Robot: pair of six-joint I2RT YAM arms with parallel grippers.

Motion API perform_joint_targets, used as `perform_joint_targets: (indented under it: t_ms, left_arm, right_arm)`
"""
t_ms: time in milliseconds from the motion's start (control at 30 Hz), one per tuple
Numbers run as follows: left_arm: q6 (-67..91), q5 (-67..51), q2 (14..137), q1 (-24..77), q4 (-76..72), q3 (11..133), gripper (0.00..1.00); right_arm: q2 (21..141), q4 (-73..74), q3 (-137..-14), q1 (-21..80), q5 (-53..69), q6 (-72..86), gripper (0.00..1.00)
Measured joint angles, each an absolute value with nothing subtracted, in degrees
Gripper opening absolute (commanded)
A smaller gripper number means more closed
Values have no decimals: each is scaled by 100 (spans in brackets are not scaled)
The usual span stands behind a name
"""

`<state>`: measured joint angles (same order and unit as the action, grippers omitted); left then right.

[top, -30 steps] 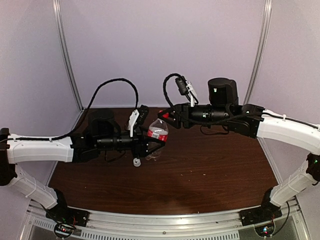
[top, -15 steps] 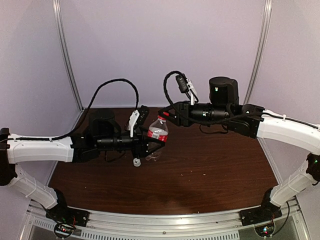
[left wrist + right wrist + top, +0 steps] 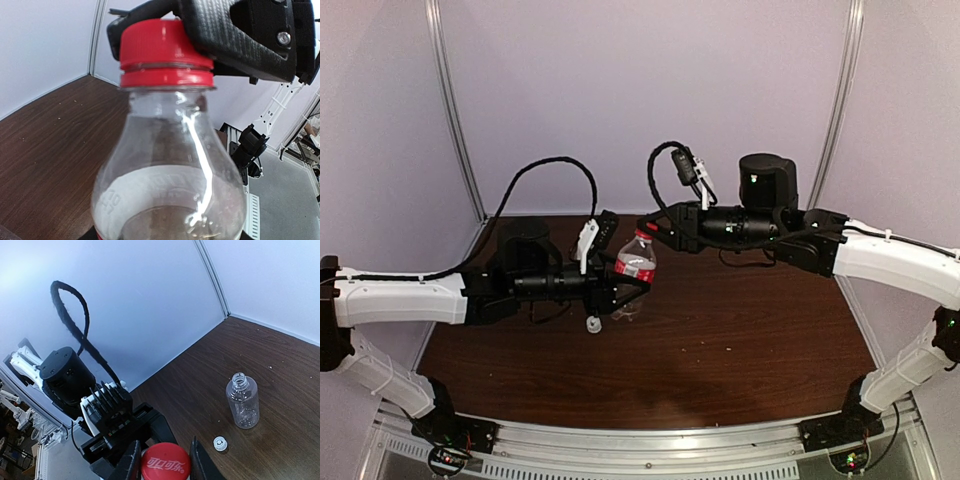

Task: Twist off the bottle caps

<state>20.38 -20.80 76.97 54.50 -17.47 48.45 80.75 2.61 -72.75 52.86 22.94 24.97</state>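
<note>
The bottle with the red label stands upright over the table, and my left gripper is shut on its lower body. Its clear shoulder fills the left wrist view, under the red cap. My right gripper comes in from the right and is shut on that red cap, one finger on each side. The plain bottle stands open-necked on the table. Its white cap lies loose beside it.
The dark wooden table is walled at the back and sides by pale panels. In the top view the plain bottle and white cap sit just below the left gripper. The left wrist body is right behind the held bottle.
My right gripper's jaws have closed from open onto the red cap. The left gripper and the bottle have stayed where they were.
</note>
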Motion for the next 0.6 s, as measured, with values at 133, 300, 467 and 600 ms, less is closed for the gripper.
perform_joint_targets:
  t_ms: [133, 300, 467, 600]
  left_arm:
    - [2043, -2158, 7697, 5448, -1809, 4838, 42]
    - [2067, -2655, 7682, 5411, -2143, 4720, 42]
    - [2204, -3656, 7677, 5356, -2593, 4556, 42]
    - [2368, -4268, 7655, 5356, -2956, 4462, 42]
  right_arm:
    - [8075, 108, -7207, 5196, 2587, 2340, 9]
    - [8075, -32, -7194, 5013, 3507, 1817, 10]
    - [8095, 75, -7299, 4906, 4674, 1048, 11]
    - [8191, 185, -7502, 4853, 5529, 530, 15]
